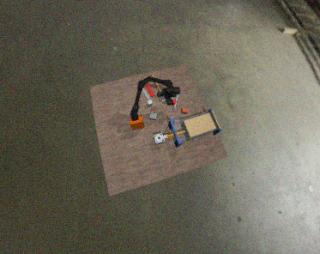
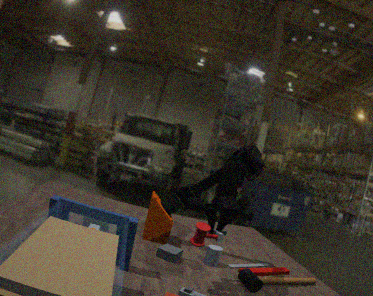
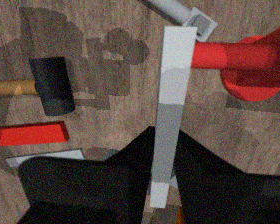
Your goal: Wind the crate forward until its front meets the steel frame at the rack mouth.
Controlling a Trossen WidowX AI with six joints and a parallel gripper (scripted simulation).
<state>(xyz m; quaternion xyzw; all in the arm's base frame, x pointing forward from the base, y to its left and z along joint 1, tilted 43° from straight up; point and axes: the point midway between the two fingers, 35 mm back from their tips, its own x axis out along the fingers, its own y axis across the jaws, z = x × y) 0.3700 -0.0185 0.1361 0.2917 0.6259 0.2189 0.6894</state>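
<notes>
My gripper is shut on the winch handle, a flat grey bar with a red grip at its far end. It holds the handle just above the bench among the tools. The white hand winch stands at the front of the bench, apart from the gripper. An orange strap runs from it to the tan crate inside the blue-framed cubby.
A hammer with a black head, a red bar and a grey square-ended tool lie under the gripper. A grey block and a grey cylinder stand nearby. The orange arm base is behind them.
</notes>
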